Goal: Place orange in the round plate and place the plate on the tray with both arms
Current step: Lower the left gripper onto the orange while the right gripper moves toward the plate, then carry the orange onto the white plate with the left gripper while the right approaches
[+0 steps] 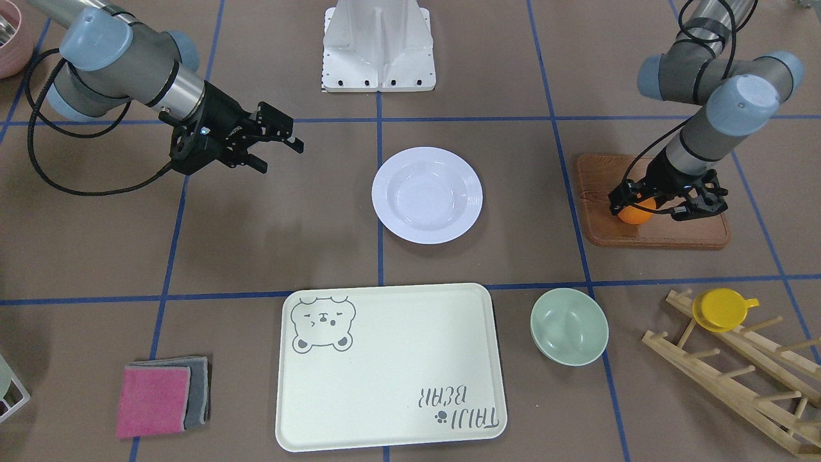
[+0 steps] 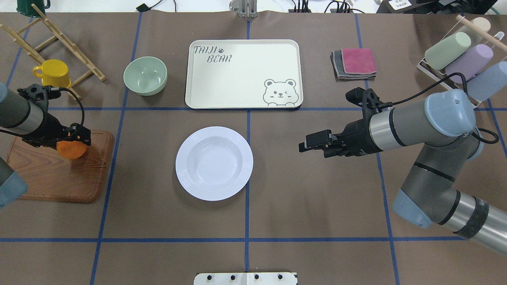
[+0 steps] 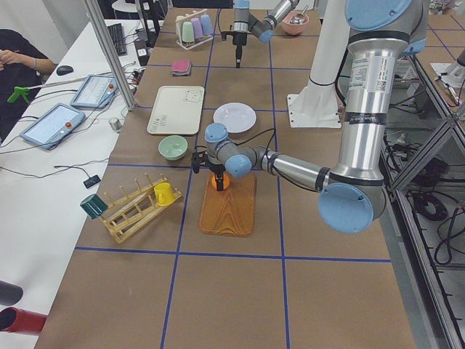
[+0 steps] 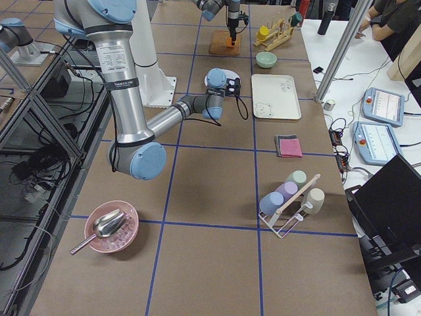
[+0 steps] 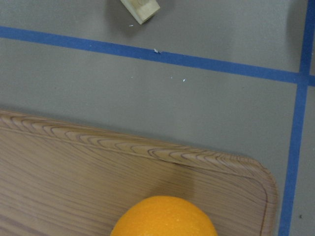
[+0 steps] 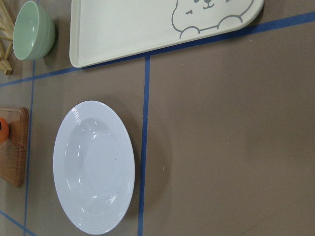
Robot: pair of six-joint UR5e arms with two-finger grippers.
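We're early: nothing plated yet.
Left fingers (image 1: 619,200) sit at the orange (image 1: 636,213) on the board (image 1: 648,234), grip we cannot tell; right fingers (image 1: 287,136) wide; plate (image 1: 426,194) empty on the counter (image 1: 256,256), off the tray (image 1: 385,366).

Orange (image 1: 635,213): small, bright, dimpled skin, resting on a brown wooden board (image 1: 654,234) toward the left end of the bench (image 1: 256,256). Round plate (image 1: 426,194): glossy white, deep, ridged rim, upright at the bench's centre. Tray (image 1: 391,385): cream, rectangular, rounded corners, grey bear face and "TAIJI BEAR" lettering, lying flat by the bench's far edge, apart from the plate.
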